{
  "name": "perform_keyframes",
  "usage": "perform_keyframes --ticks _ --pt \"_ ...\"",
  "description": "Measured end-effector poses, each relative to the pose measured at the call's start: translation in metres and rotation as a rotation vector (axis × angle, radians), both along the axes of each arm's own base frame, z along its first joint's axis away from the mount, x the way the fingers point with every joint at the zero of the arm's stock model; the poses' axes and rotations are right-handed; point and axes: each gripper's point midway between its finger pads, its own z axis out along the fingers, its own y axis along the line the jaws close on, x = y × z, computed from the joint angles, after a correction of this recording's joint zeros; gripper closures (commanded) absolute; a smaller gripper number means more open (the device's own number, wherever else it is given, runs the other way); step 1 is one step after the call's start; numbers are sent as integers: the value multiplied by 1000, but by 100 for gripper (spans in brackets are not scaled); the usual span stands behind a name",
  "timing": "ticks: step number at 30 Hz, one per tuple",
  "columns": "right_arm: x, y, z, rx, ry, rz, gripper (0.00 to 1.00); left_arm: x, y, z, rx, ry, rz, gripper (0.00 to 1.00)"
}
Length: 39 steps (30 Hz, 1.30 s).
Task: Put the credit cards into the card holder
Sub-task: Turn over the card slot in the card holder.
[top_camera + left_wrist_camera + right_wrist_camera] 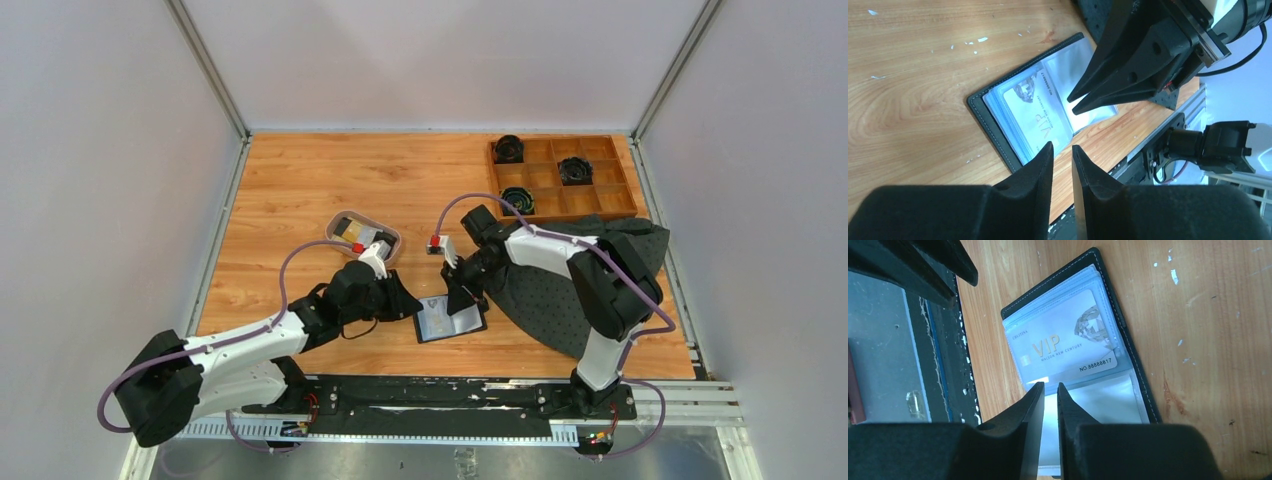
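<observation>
**Top view.** The card holder (447, 322) lies open and flat on the table (300, 190) near the front edge. Its long axis runs roughly left to right, slightly skewed. It sits between the arms, with the left fingers (400, 298) at its left edge and the right fingers (462, 292) over its far side. Loose credit cards (360, 233) lie in the oval tray (397, 240), just behind the left fingers and well apart from the right arm.

**Left wrist view.** The left fingers (1040, 165) are drawn close. A thin slit shows wood through it, with nothing between them. The holder lies straight ahead of the tips. A pale VIP card (1035, 117) is seated in a sleeve.

**Right wrist view.** The right fingers (1028, 410) are nearly together, tips down at the empty clear sleeve (1098, 400) beside the VIP card. I cannot tell whether they pinch a leaf.

**Judgement.** The next card must come from the tray. The left arm is nearer, and would reach back, away from the holder.
</observation>
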Motion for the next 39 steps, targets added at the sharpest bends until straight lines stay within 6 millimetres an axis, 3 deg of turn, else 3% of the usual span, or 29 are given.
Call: perform_keyframes --ticks 10,25,39 --pt "4 -3 -11 -34 114 -59 79 6 1 -8 13 19 42 62" --pt "6 -6 -13 4 316 -141 75 5 -2 -30 51 74 48 61" --pt "4 -1 -12 8 398 -166 73 1 -7 -58 116 153 35 61"
